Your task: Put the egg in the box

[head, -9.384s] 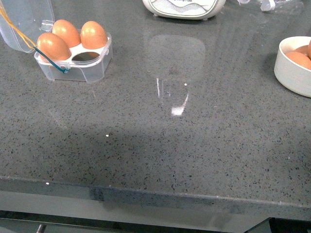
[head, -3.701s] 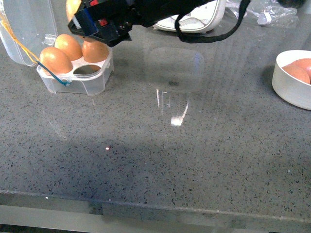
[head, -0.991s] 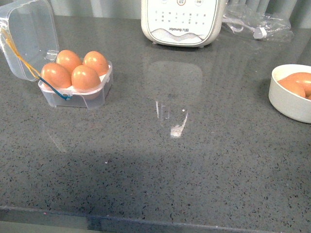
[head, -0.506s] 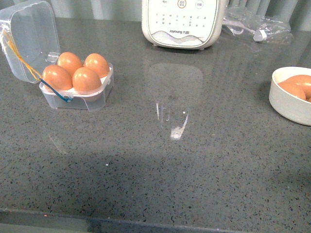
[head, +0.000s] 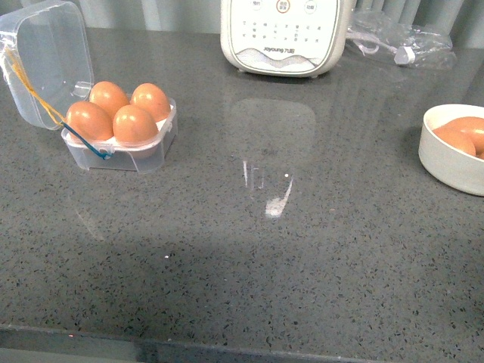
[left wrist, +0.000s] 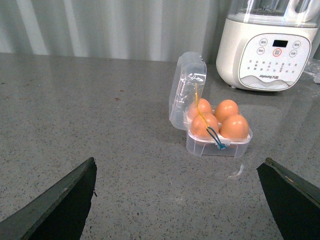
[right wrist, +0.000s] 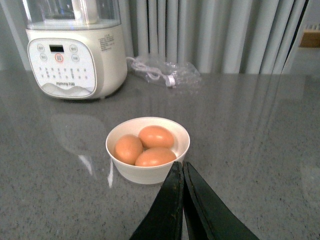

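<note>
The right gripper [right wrist: 182, 167] is squeezed shut with nothing in it, and the white bowl [right wrist: 150, 176] of brown eggs [right wrist: 156, 136] lies past its tips. The left gripper [left wrist: 177, 165] is wide open and empty. The egg [head: 134, 125] sits in the box [head: 121, 157], which has its lid up and all four cells full.

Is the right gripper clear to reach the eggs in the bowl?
Probably yes: the white bowl sits just ahead of the right gripper, its three eggs uncovered, nothing between. The shut jaws would need opening first.
</note>
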`<action>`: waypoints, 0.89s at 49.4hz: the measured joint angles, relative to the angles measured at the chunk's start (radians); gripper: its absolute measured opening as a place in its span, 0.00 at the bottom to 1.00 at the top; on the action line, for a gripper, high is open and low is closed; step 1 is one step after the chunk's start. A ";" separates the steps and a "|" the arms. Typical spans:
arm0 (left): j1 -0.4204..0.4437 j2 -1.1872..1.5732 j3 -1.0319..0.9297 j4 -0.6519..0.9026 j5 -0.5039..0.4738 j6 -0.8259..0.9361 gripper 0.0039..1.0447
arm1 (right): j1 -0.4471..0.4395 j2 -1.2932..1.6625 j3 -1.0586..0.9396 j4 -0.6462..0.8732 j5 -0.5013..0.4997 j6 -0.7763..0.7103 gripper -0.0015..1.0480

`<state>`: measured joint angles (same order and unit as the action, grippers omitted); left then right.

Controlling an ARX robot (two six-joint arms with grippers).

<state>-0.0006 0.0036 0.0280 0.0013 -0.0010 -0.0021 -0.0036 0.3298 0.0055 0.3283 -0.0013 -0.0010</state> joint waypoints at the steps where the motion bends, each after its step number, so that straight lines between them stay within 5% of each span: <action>1: 0.000 0.000 0.000 0.000 0.000 0.000 0.94 | 0.000 -0.009 0.000 -0.010 0.000 0.000 0.03; 23: 0.000 0.000 0.000 0.000 0.000 0.000 0.94 | 0.001 -0.158 0.000 -0.153 0.000 0.000 0.03; 28: 0.000 0.000 0.000 0.000 0.000 0.000 0.94 | 0.001 -0.290 0.001 -0.319 0.000 0.000 0.03; 44: 0.000 0.000 0.000 -0.001 0.000 0.000 0.94 | 0.001 -0.326 0.001 -0.328 0.000 0.000 0.03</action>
<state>-0.0002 0.0032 0.0280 0.0006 -0.0006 -0.0021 -0.0029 0.0040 0.0063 0.0006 -0.0010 -0.0013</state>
